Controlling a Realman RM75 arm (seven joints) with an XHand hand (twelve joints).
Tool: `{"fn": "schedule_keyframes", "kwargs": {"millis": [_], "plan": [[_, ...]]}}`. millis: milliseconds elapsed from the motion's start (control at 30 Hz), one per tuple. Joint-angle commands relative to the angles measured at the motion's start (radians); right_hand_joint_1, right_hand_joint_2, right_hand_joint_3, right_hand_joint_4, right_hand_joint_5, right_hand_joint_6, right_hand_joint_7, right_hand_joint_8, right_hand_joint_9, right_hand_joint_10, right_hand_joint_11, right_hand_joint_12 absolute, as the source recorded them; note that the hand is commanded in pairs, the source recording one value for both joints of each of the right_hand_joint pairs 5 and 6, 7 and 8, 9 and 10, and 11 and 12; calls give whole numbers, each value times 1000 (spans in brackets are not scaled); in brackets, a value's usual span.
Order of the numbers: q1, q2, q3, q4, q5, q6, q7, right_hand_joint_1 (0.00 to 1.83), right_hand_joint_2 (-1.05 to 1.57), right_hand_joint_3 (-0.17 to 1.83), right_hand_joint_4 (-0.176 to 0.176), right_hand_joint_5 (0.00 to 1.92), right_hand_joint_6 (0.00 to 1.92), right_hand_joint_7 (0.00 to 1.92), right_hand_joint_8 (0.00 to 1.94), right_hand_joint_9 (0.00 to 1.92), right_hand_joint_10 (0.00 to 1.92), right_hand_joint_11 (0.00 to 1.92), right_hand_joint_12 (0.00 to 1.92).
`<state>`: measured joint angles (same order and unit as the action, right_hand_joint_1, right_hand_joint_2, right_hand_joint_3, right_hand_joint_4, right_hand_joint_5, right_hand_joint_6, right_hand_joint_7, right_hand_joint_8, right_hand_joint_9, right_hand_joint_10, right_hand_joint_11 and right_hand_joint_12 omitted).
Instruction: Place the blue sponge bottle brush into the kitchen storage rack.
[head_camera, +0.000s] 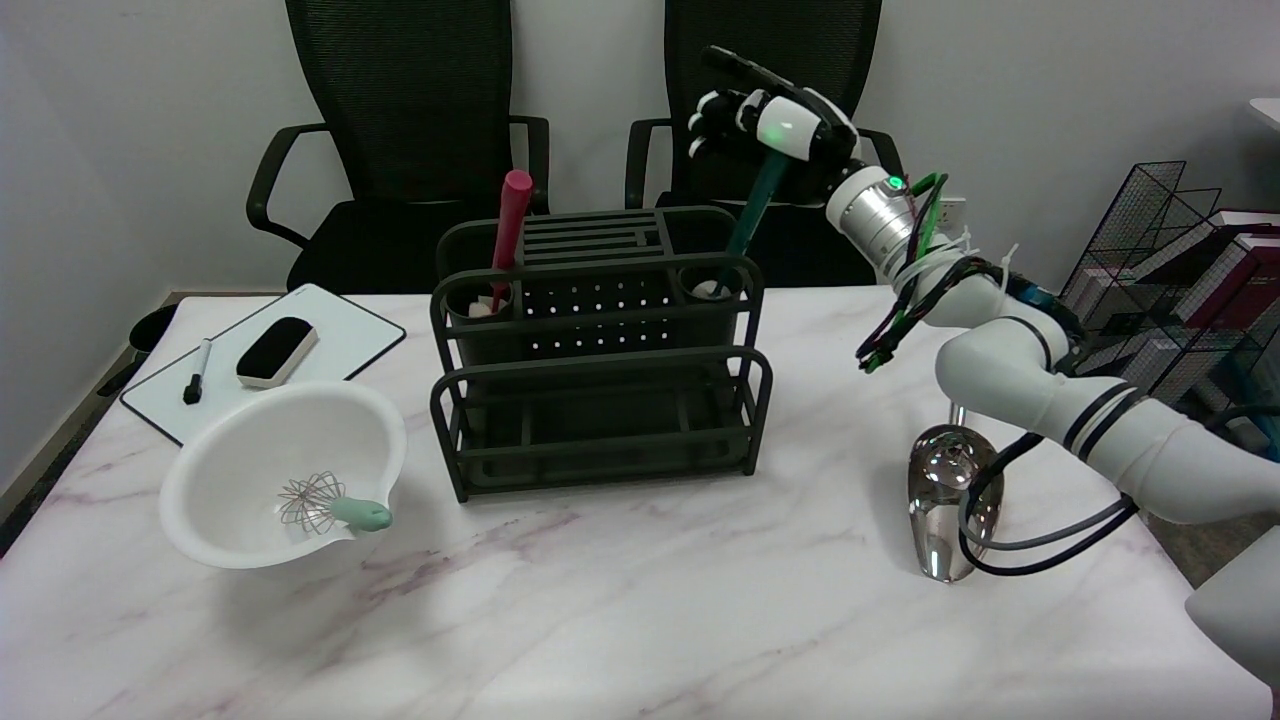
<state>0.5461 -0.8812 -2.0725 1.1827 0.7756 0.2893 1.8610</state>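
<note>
1. Nearest the camera lies the white marble-patterned bench (620, 620), with faint pink veins.
2. At its left sits a white plastic mixing bowl (230, 450), with a small wire whisk with a mint-green handle (330, 505) lying inside against the rim.
3. At the right stands a shiny metal scoop, with a dark cable looped around it.
4. Farther back on the left is a white dry-erase board (340, 335) carrying a black marker (195, 372) and a black eraser (276, 351).
5. In the middle stands the dark green metal kitchen storage rack (600, 400). A red-handled brush (508, 225) stands in its rear left cup.
6. The teal-handled sponge bottle brush (752, 215) leans in the rack's rear right cup, its pale sponge head down inside, the handle tilting up to the right.
7. The right hand (775, 130) is at the handle's top; its fingers (712, 112) extend leftward, and whether they grip the handle cannot be told.
8. Beyond are two black mesh office chairs (400, 120).
</note>
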Motion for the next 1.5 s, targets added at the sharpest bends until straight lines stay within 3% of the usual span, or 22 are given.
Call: {"fn": "schedule_keyframes", "kwargs": {"millis": [33,500,1100,1367,1500], "plan": [[-26,4,27,0,-1,90,0,1164,1009,1234,0,474,474,997,997,861,861,1015,1015],[-112,13,175,32,-53,172,0,1165,978,1306,0,480,480,974,974,807,807,881,881],[-438,10,501,7,-62,303,-34,1124,1045,1341,0,547,547,1040,1040,815,815,851,851],[-562,-14,586,-6,-48,390,-84,1086,1102,1383,0,673,673,1118,1118,881,881,864,864],[-610,-26,551,-32,-45,496,-84,1042,1171,1307,0,753,753,1236,1236,1129,1129,890,890]]}}
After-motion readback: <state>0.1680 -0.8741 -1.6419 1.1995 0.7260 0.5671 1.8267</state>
